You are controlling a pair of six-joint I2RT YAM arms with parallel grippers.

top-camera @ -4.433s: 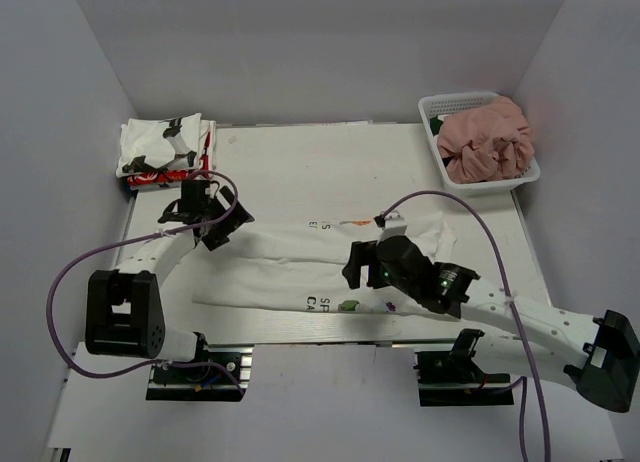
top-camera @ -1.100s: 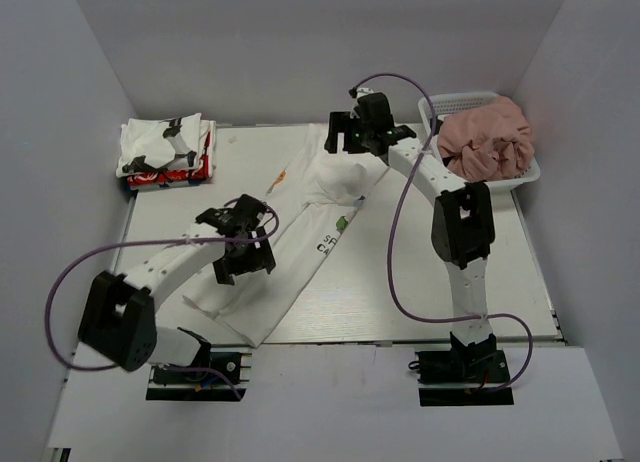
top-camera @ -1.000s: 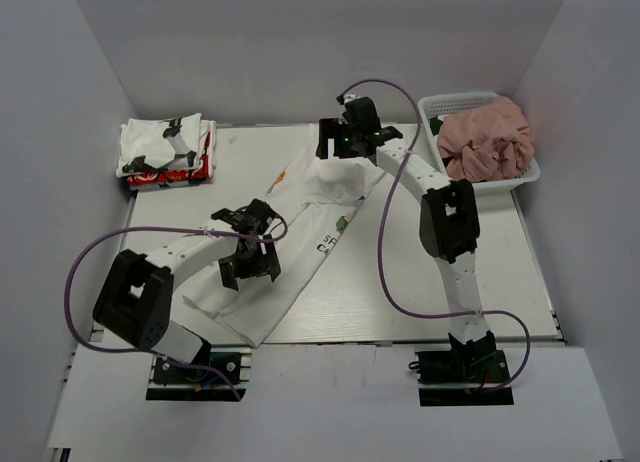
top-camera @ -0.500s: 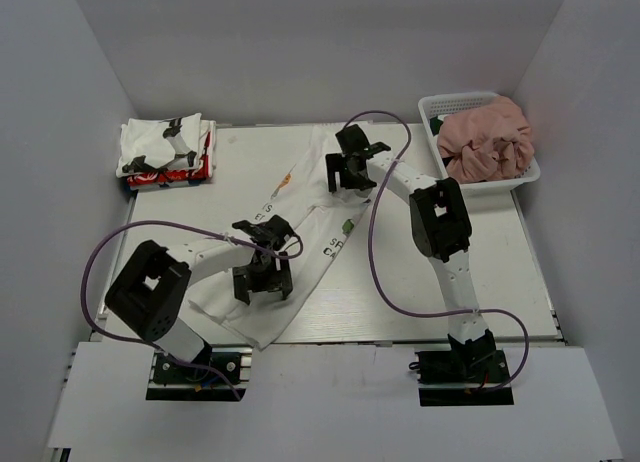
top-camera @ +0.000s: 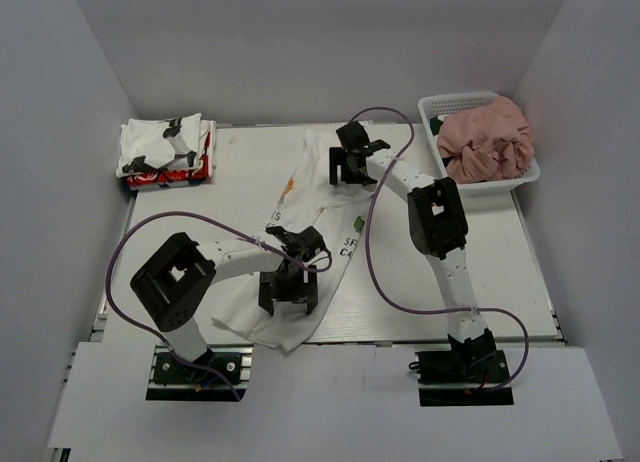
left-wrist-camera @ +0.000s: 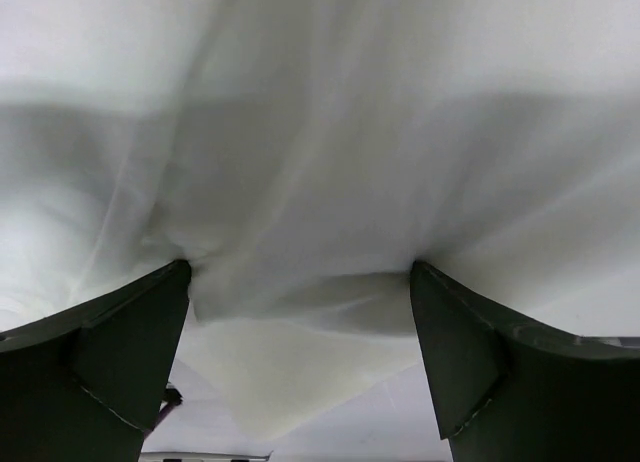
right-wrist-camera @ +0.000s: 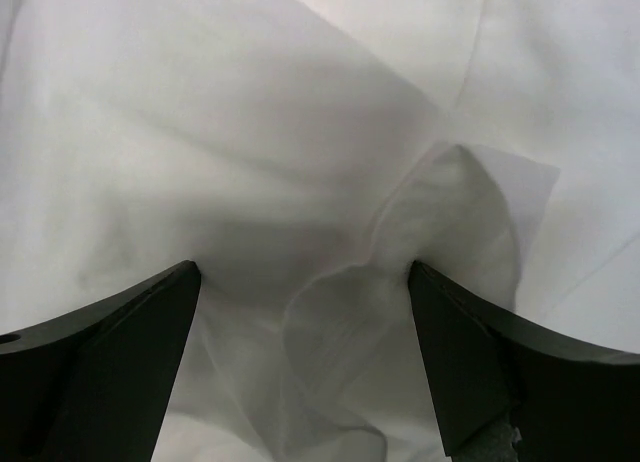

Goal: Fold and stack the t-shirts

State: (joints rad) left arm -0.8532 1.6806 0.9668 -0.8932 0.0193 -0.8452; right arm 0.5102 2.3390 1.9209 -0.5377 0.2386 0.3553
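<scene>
Large white printed cloth t-shirt [top-camera: 315,212] lies diagonally on the desk, left gripper [top-camera: 290,294] at its near end, right gripper [top-camera: 347,170] at its far end (both jaws spread open).

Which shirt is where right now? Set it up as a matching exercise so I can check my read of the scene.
Things:
1. large white t-shirt
2. pink t-shirt
3. white-with-black-patches t-shirt
4. red t-shirt

Places:
A. bottom of the folded stack, far left corner
B. spread diagonally on the table, under the left gripper and right gripper
C. bunched in the mesh basket
D. top of the folded stack

Pairs: 1-B, 2-C, 3-D, 4-A.
</scene>
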